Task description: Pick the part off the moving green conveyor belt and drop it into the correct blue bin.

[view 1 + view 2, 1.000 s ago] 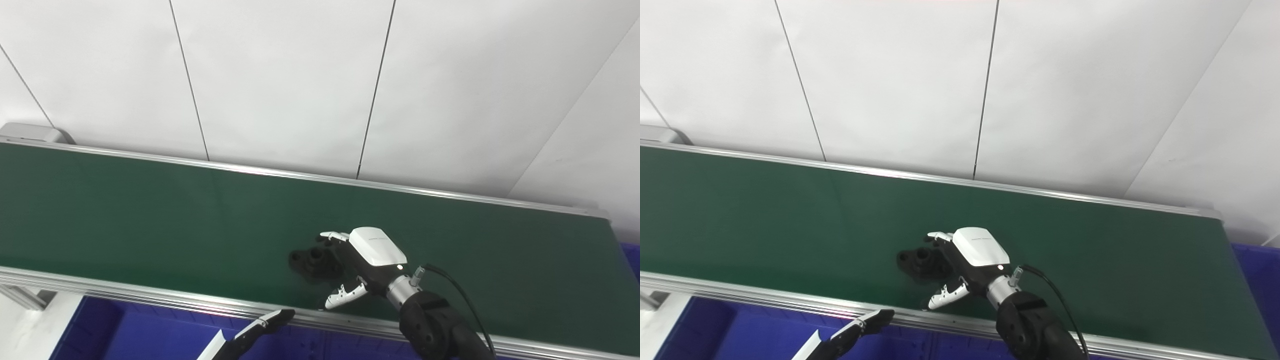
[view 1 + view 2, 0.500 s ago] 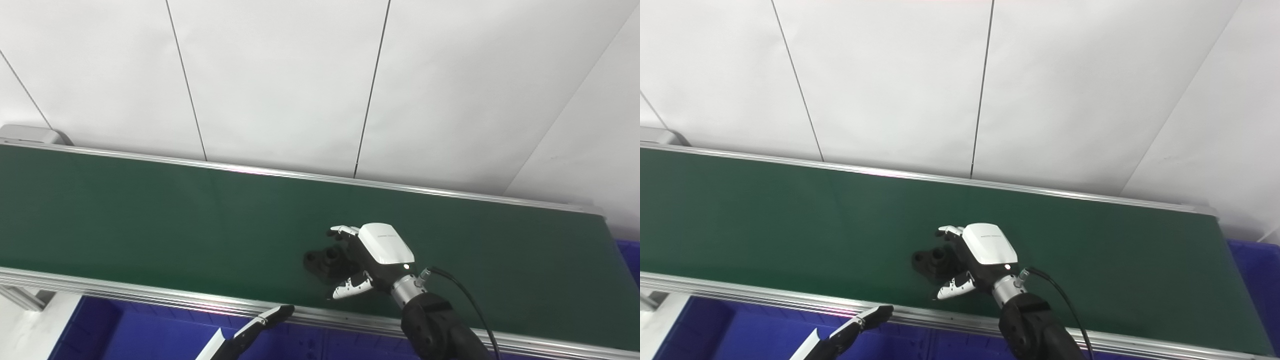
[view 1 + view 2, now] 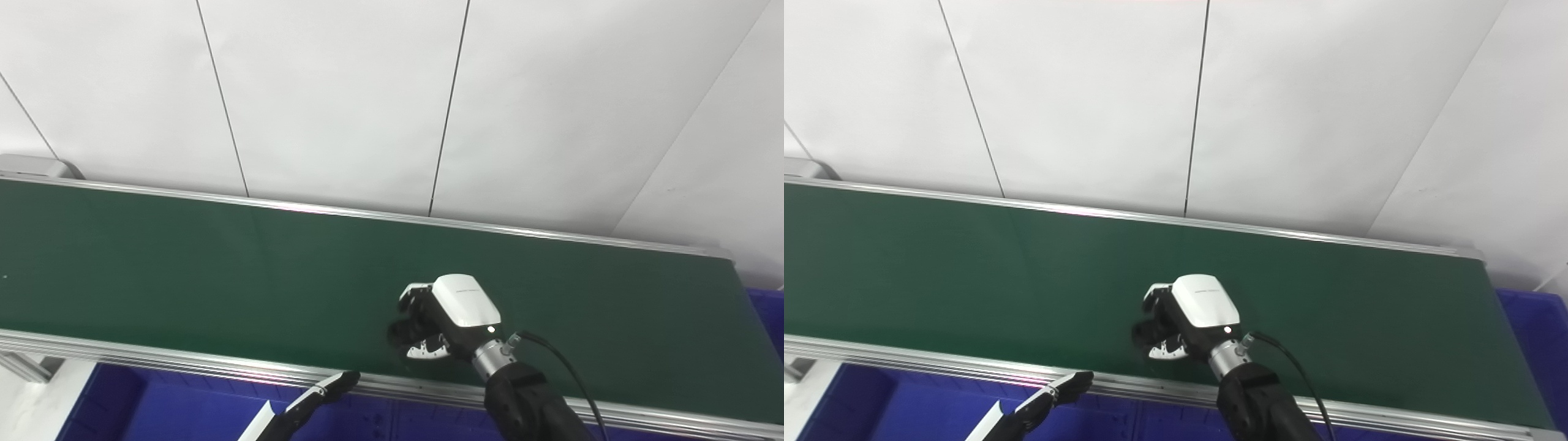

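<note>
One part: small black part (image 3: pixel 401 331) on the green conveyor belt (image 3: pixel 184 269), near its front rail, fingers wrapped round it.
Progress: grasp apparently made; lift and drop into blue bin (image 3: pixel 153 404) not yet done.
Right hand (image 3: pixel 444 321): clamped on the part, palm down, low over belt.
Left hand (image 3: pixel 306 404): below front rail, above bin; open or closed, cannot tell.

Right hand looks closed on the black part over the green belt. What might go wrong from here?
The right hand covers most of the small black plastic part, so the hold may be shallow and could slip on lifting. The part sits low over the green conveyor belt, which might drag it. The left hand by the near rail could obstruct the carry.
</note>
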`<control>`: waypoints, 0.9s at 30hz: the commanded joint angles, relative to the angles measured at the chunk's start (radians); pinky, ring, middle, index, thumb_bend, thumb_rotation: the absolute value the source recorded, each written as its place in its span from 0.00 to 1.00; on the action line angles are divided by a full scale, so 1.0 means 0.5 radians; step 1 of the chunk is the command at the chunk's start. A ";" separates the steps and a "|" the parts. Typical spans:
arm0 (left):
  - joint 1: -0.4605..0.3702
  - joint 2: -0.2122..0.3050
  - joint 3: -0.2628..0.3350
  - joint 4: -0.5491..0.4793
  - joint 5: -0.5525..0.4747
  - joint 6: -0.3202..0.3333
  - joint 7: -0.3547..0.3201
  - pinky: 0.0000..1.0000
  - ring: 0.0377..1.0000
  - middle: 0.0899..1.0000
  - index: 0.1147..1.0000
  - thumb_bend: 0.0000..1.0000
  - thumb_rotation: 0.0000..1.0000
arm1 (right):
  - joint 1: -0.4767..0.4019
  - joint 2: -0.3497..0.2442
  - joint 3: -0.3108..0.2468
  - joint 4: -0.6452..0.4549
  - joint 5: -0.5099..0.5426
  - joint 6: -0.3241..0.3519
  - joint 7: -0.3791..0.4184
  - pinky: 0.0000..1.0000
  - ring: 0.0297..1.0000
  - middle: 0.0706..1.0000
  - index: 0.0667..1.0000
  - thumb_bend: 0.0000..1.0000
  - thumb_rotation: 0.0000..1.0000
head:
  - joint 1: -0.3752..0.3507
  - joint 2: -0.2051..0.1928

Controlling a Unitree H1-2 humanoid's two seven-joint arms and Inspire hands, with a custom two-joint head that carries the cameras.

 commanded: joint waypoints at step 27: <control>0.001 -0.016 0.046 -0.054 -0.013 -0.060 -0.036 0.86 0.88 0.89 0.87 0.81 0.39 | 0.083 -0.050 -0.075 -0.496 -0.038 -0.082 0.231 0.28 0.34 0.44 0.46 0.53 0.00 | 0.010 -0.003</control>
